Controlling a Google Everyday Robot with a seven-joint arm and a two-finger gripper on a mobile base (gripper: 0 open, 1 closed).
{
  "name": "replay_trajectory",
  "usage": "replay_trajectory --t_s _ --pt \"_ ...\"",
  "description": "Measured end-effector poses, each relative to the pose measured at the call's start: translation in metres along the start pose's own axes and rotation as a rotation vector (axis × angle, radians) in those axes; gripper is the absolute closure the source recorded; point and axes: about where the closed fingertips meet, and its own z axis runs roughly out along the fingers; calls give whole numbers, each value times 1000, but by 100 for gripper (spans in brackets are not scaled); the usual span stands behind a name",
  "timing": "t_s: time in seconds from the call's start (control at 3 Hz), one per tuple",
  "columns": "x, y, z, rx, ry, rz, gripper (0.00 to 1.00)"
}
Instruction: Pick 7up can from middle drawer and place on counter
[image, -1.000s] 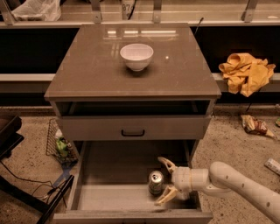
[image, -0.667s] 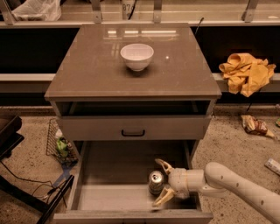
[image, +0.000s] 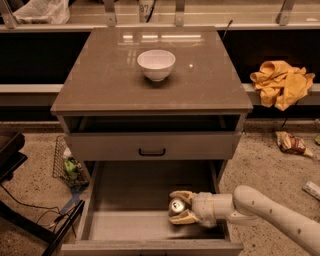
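The 7up can (image: 176, 205) stands upright on the floor of the middle drawer (image: 125, 227), toward its right side and nearer the front wall than the back. The end effector (image: 175, 207) is closing on it, with one finger above and one below the can in the camera view. A second ago those fingers were spread wider with gaps on either side of the can. They have since drawn in, and the wrist has slid a little leftward. The can itself has barely shifted.

To the can's left the drawer floor lies open as far as the left wall. The right wall is close by, under the arm (image: 280, 222). Above the rear of the drawer hangs the upper drawer front with its black handle (image: 152, 151). Higher up, the table (image: 100, 75) carries a white bowl (image: 156, 64) near its back centre, leaving bare surface in front.

Only the can's shiny top shows; its markings are hidden by the fingers. The drawer's back is lost in shadow, and the arm is cut off at the lower right edge.
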Motion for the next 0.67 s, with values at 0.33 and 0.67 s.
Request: replay_trajectory --t_s 0.33,0.67 --pt "-1 1 2 -4 -2 0 64" --pt "-1 2 4 -7 -4 0 86"
